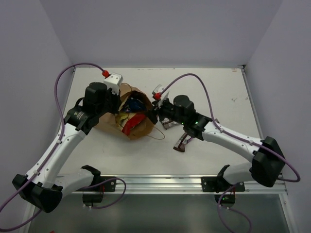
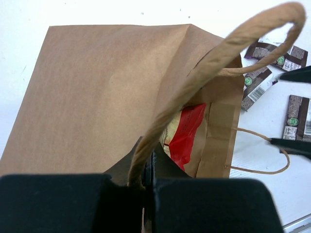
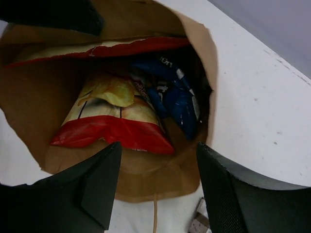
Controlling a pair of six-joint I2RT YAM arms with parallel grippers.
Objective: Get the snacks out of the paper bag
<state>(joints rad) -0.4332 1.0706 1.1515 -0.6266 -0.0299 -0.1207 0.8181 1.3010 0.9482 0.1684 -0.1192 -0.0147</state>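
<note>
The brown paper bag (image 1: 112, 121) lies on its side, mouth toward the right arm. My left gripper (image 1: 114, 95) is shut on the bag's upper rim and twine handle (image 2: 204, 68), seen up close in the left wrist view (image 2: 148, 167). My right gripper (image 1: 156, 114) is open and empty just in front of the mouth (image 3: 158, 151). Inside lie an orange-cream chip bag with a red band (image 3: 109, 124), a blue bag (image 3: 177, 99) and a red-white bag (image 3: 97, 48). Brown candy bars (image 1: 169, 124) (image 1: 182, 142) lie on the table; three show in the left wrist view (image 2: 276, 54).
The bag's second twine handle (image 1: 156, 135) trails on the table toward the front. Purple cables arc over both arms. White walls close the table at left, back and right; a metal rail (image 1: 160, 182) runs along the near edge.
</note>
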